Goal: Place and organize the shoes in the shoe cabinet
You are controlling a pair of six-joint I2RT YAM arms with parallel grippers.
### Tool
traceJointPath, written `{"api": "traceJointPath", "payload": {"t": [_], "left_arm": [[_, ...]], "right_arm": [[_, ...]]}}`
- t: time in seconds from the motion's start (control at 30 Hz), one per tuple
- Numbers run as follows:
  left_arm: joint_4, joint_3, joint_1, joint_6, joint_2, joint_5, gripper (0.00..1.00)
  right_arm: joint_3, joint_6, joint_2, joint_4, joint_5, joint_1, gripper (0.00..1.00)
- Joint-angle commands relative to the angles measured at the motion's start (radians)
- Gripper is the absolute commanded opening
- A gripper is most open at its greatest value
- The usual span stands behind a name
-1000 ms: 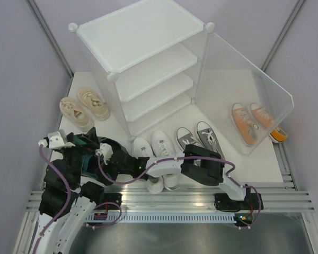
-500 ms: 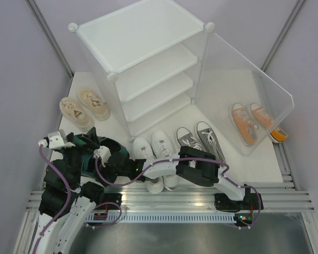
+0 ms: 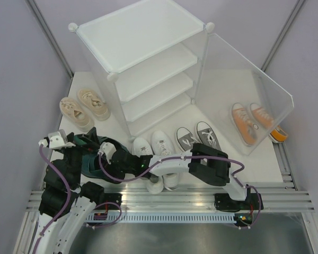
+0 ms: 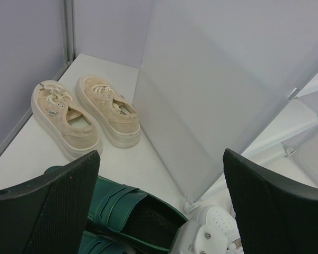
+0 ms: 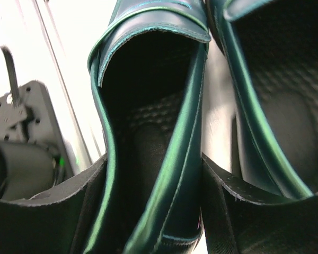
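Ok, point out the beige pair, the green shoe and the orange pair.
beige pair (image 4: 108, 99), left wrist view, right-hand shoe's laces
green shoe (image 5: 148, 151), right wrist view, insole
orange pair (image 3: 243, 121), top view, left-hand shoe's laces

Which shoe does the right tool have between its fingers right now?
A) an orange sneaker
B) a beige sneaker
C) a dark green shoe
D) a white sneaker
C: in the right wrist view, the right tool has its fingers against both sides of one dark green shoe, whose open mouth fills the gap between them.
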Motion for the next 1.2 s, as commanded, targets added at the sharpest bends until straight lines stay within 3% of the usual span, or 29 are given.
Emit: {"api": "traceJointPath", "payload": {"t": [0.0, 0.63, 1.17], "left_arm": [[0.015, 0.0, 0.008, -0.013, 0.004, 0.007, 1.0], [0.015, -0.004, 0.013, -0.01, 0.009, 0.001, 1.0], [0.013, -0.003, 0.013, -0.007, 0.016, 0.015, 1.0]], "right_arm": [[-0.009, 0.006, -0.153, -0.089, 0.034, -0.008, 0.01], [-0.263, 0.102, -0.602, -0.286, 0.028, -0.008, 0.01], [-0.495, 0.174, -1.116, -0.491, 0.221, -0.025, 0.01]]}}
